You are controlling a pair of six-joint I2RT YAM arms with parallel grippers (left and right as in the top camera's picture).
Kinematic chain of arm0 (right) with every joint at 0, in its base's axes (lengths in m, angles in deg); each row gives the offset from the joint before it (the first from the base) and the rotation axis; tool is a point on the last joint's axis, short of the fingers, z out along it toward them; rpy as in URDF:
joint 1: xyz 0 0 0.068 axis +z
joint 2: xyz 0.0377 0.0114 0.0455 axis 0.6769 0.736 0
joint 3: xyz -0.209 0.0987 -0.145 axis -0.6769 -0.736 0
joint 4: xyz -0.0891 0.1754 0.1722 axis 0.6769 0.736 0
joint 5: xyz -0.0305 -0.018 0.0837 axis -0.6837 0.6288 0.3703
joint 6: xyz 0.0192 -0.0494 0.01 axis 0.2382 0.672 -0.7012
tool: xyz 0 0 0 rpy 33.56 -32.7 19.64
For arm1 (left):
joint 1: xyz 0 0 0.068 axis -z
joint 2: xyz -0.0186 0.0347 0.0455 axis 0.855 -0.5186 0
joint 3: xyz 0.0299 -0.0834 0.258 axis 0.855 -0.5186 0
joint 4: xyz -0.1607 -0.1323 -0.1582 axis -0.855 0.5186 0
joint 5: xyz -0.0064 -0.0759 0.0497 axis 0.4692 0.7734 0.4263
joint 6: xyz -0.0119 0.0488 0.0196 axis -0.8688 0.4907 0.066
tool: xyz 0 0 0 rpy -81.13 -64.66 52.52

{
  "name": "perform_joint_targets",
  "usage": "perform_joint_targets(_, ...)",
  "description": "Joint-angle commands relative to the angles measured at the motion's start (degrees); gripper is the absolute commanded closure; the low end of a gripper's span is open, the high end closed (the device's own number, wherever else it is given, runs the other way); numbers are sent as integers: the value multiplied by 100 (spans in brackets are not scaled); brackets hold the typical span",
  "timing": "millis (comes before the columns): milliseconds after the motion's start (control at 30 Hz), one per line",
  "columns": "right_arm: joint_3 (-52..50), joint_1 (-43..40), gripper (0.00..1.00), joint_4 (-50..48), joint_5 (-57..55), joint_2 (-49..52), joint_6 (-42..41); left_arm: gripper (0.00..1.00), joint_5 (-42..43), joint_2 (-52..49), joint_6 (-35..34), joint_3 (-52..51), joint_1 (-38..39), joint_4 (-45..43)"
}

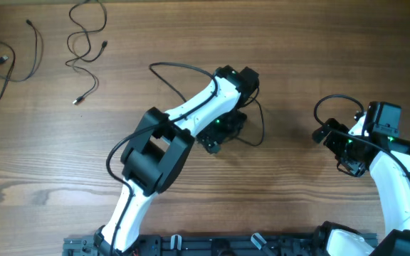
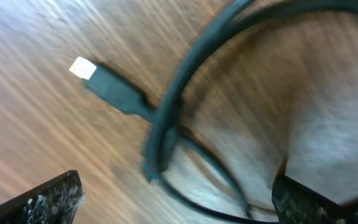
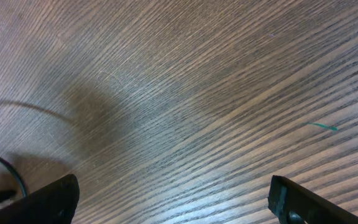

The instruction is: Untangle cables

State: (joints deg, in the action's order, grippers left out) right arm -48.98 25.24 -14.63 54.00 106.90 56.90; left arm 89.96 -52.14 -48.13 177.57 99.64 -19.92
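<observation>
Now left jaws, right jaws wide, empty; thin black cable [image 2: 211,167], metal-tipped plug [image 2: 110,87] on grained wood table [image 3: 197,93].

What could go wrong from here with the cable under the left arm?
1. The plug's cable crosses a dark loop just ahead of the open left fingers; closing could pinch both and tighten the tangle.
2. The other cables lie far left, one running out of view; pulling it blind might snag.
</observation>
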Motion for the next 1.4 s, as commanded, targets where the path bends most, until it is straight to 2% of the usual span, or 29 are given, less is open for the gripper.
perform_joint_targets(0, 63, -13, 0, 7, 37, -68, 114, 0, -208, -15, -549, -501, 11, -498)
perform_joint_targets(33, 63, -13, 0, 7, 35, -68, 116, 0, -205, -15, -546, -603, 9, -599)
perform_joint_targets(133, 63, -13, 0, 7, 35, -68, 114, 11, -94, -15, -549, -905, 11, -813)
perform_joint_targets(200, 63, -13, 0, 4, 35, -68, 116, 29, 46, -15, -551, -1141, 11, -977)
perform_joint_targets(300, 63, -13, 0, 7, 35, -68, 118, 66, 131, -15, -549, -1419, 11, -1104)
perform_joint_targets(367, 63, -13, 0, 7, 35, -68, 118, 80, 7, -15, -518, -1484, 11, -1008)
perform_joint_targets(400, 63, -13, 0, 4, 35, -68, 118, 91, -142, -15, -424, -1488, 11, -944)
perform_joint_targets(433, 63, -13, 0, 2, 35, -68, 116, 96, -308, -13, -286, -1486, 0, -905)
perform_joint_targets(667, 63, -13, 0, 7, 33, -68, 125, 96, -1215, 354, 254, -1482, -546, -321)
perform_joint_targets(800, 61, -13, 0, 2, 31, -68, 142, 96, -1860, 984, 363, -1482, -1130, 181)
perform_joint_targets(900, 63, -13, 0, -22, 28, -68, 166, 96, -2267, 1729, 935, -1484, -1749, 339)
perform_joint_targets(967, 61, -13, 0, -35, 28, -68, 168, 96, -2332, 2208, 1495, -1484, -2188, 354)
perform_joint_targets(1067, 63, -13, 0, -33, 28, -68, 168, 96, -2330, 2747, 1967, -1484, -2844, 516)
perform_joint_targets(1267, 63, -13, 0, -33, 31, -68, 166, 96, -2330, 3543, 2181, -1484, -4175, 999)
perform_joint_targets(1367, 63, -13, 0, -39, 28, -68, 164, 96, -2197, 3781, 2315, -1484, -4557, 1207)
